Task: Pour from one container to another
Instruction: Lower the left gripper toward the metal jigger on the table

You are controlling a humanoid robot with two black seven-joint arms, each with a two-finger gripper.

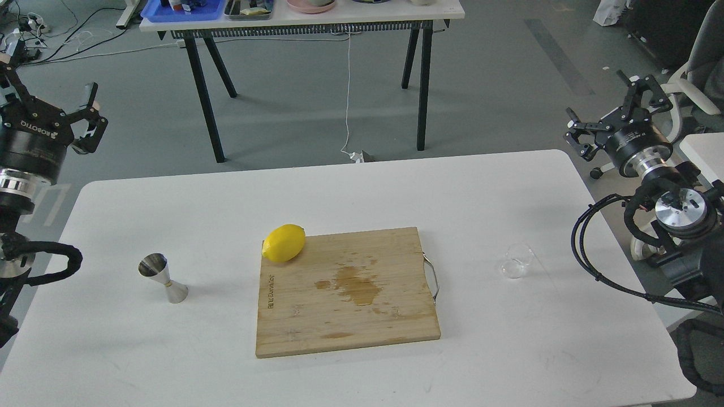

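A small clear glass cup [517, 260] stands on the right part of the white table [339, 186]. The shiny steel jigger [163, 278] stands upright on the left part, hourglass shaped. My left gripper [54, 85] hangs open above and beyond the table's far left corner, well clear of the jigger, with nothing between its fingers. My right gripper [612, 104] is raised off the far right corner, open and empty, a good way above and behind the glass cup.
A bamboo cutting board [346, 291] with a wet stain and a metal handle lies mid-table. A yellow lemon [284, 243] rests on its far left corner. Another table [305, 22] with trays stands behind. Black cables hang by both arms.
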